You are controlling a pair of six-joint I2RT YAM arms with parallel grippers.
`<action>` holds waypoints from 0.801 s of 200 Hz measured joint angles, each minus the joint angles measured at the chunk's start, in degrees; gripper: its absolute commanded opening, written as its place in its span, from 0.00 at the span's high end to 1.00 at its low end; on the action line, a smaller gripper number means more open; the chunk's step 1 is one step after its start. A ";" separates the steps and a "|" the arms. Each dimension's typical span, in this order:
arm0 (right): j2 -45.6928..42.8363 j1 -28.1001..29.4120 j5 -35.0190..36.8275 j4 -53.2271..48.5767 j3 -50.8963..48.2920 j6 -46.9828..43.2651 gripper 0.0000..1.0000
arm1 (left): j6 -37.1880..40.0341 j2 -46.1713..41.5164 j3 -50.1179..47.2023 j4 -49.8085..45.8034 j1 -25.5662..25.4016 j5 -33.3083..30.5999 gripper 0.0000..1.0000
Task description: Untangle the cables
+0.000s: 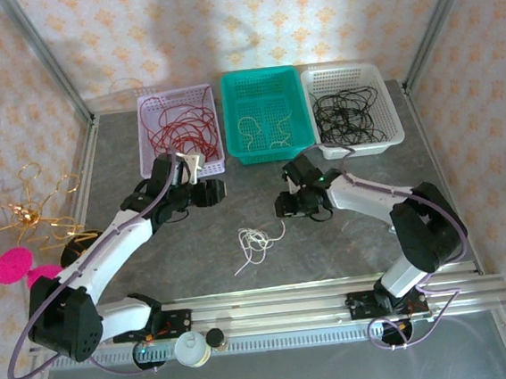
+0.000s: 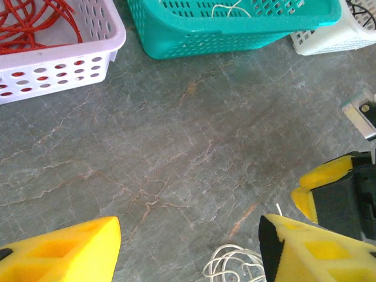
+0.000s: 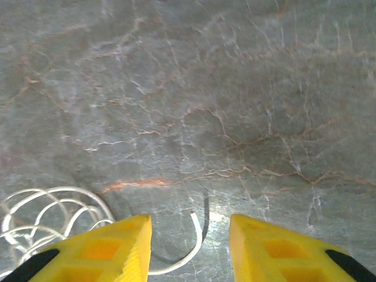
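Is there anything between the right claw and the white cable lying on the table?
Nothing visible. The right claw is open, and the loose end of the white cable lies on the bare table between its jaws.

Illumination bright and even; a paler patch falls on the back wall (image 1: 245,15). Shadows on the worktop (image 1: 348,243) are soft and short. Right wrist view: small glare spot on the stone. Left wrist view: near yellow fingers (image 2: 64,252) slightly soft.
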 measured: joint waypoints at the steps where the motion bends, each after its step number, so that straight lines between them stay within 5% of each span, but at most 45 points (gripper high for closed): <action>1: 0.02 0.07 0.07 0.00 -0.02 0.07 0.59 | 0.02 0.02 0.00 0.00 0.00 0.00 0.35; 51: 6.67 6.62 7.80 0.74 0.98 0.92 0.62 | 1.09 -1.31 -0.07 -0.15 0.00 -0.11 0.35; 127: 7.45 10.23 18.73 -1.79 1.97 8.15 1.00 | 2.67 -5.66 -1.16 -0.42 0.11 -0.37 0.35; 160: 6.75 10.80 21.88 -2.64 3.04 10.10 1.00 | 3.08 -5.73 -1.46 0.96 0.11 0.35 0.34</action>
